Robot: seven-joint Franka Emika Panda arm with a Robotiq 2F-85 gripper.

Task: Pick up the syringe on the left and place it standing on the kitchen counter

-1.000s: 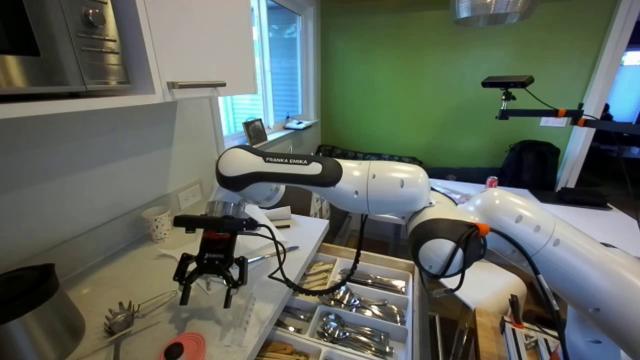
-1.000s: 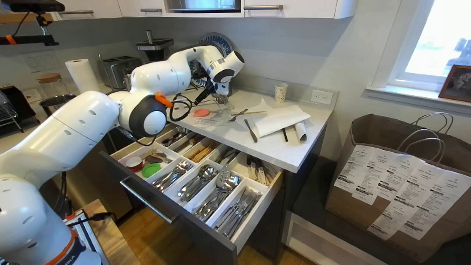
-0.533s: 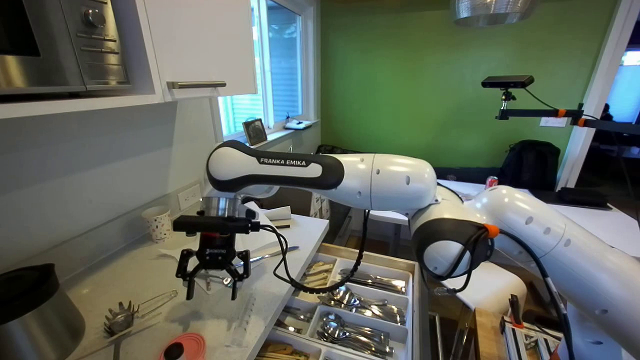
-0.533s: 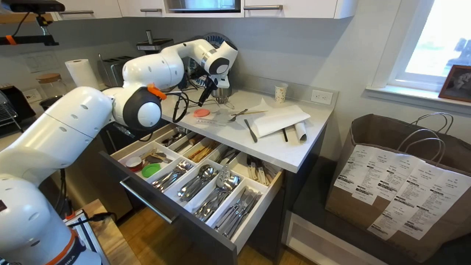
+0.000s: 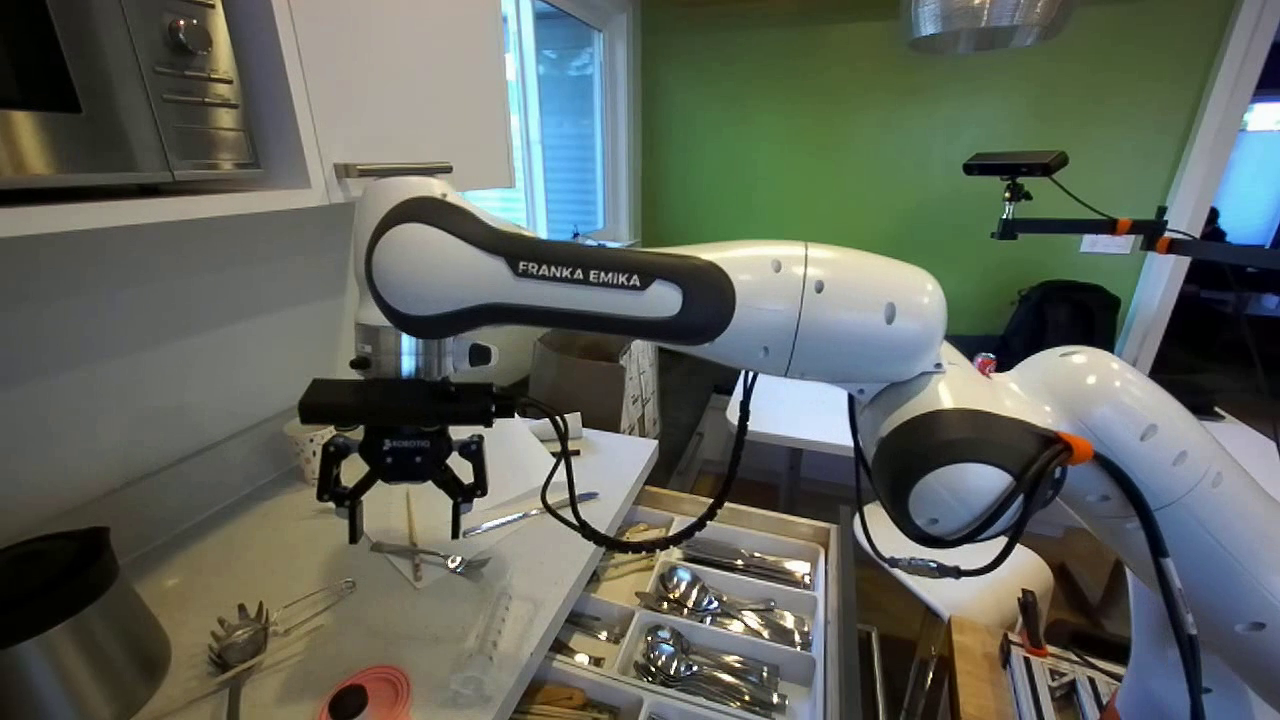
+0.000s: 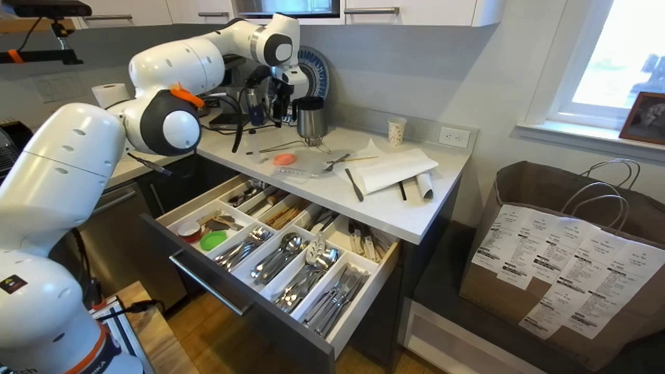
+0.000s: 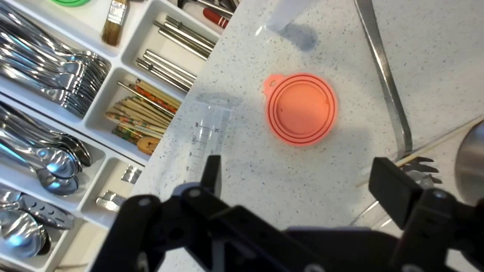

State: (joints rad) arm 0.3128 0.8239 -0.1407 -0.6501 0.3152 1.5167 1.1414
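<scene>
A clear graduated syringe barrel (image 7: 204, 139) lies on the pale kitchen counter (image 7: 264, 189) near the open drawer. It shows in both exterior views (image 5: 487, 640) (image 6: 296, 171). A translucent upright piece with a dark tip (image 6: 253, 147), seemingly a syringe plunger, stands on the counter left of the pink lid. Its dark round tip (image 5: 348, 702) shows against the lid in an exterior view, and its lower end (image 7: 285, 17) in the wrist view. My gripper (image 5: 406, 535) is open and empty, well above the counter; it also shows pointing down in an exterior view (image 6: 280, 111).
A pink lid (image 7: 301, 109) lies on the counter beside the barrel. A spaghetti server (image 5: 240, 640), thin sticks, a fork (image 5: 425, 553), a knife (image 5: 530, 513) and paper (image 6: 397, 170) lie around. A steel jug (image 6: 311, 122) stands close behind. The cutlery drawer (image 6: 228, 291) is pulled out below.
My open gripper has risen away from the counter, and in an exterior view the arm has shifted up and left. The upright translucent piece and the steel jug are now uncovered there.
</scene>
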